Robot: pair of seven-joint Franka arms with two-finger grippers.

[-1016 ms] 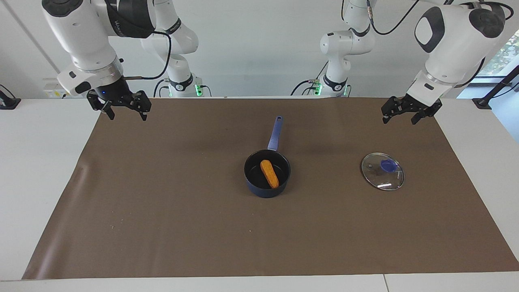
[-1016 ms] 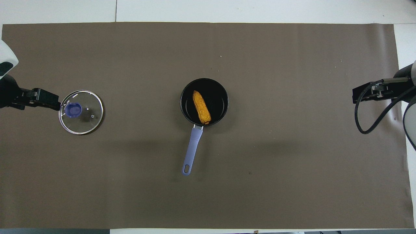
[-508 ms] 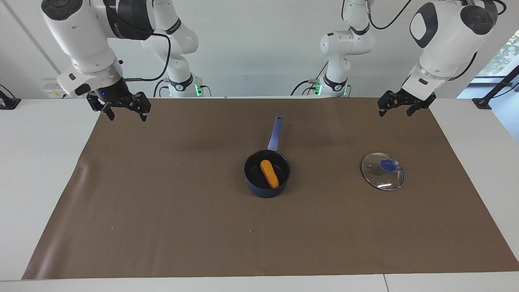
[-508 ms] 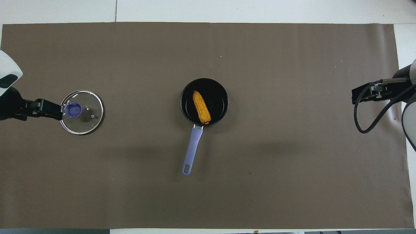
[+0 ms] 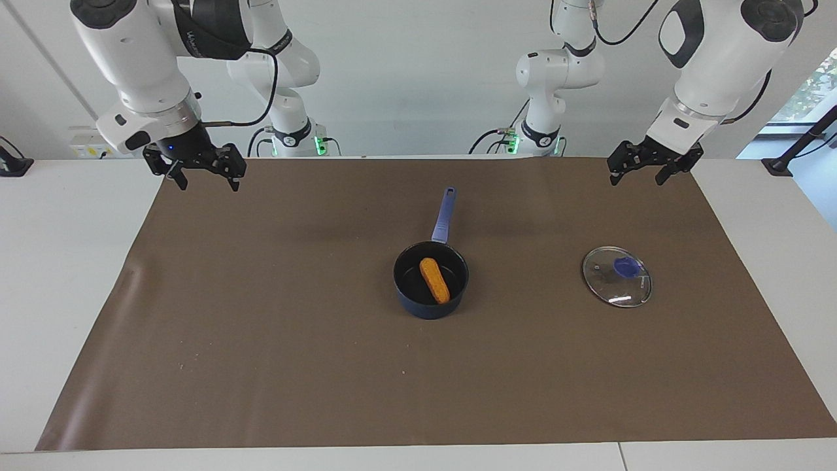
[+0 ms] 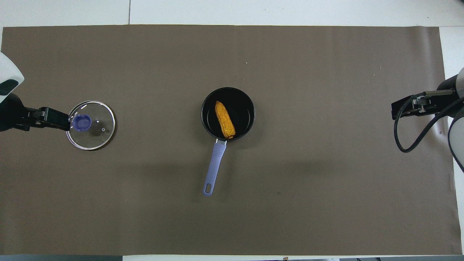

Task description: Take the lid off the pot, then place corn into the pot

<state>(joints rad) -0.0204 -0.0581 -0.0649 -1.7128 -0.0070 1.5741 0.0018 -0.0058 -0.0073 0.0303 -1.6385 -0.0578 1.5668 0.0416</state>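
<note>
The dark blue pot (image 5: 428, 309) stands mid-mat, its light blue handle (image 5: 443, 216) pointing toward the robots. It also shows in the overhead view (image 6: 243, 108). The yellow-orange corn (image 5: 434, 280) lies inside the pot (image 6: 224, 119). The glass lid (image 5: 617, 288) with its blue knob lies flat on the mat toward the left arm's end (image 6: 96, 132). My left gripper (image 5: 637, 176) is open and empty, raised in the air apart from the lid (image 6: 66, 122). My right gripper (image 5: 208, 182) is open and empty, raised over the mat's edge at the right arm's end (image 6: 395, 110).
A brown mat (image 5: 261, 340) covers most of the white table (image 5: 59, 261). A black cable (image 6: 409, 145) hangs in a loop from the right arm's wrist.
The left gripper has barely moved. The right gripper has barely shifted. Pot, corn and lid have not moved.
</note>
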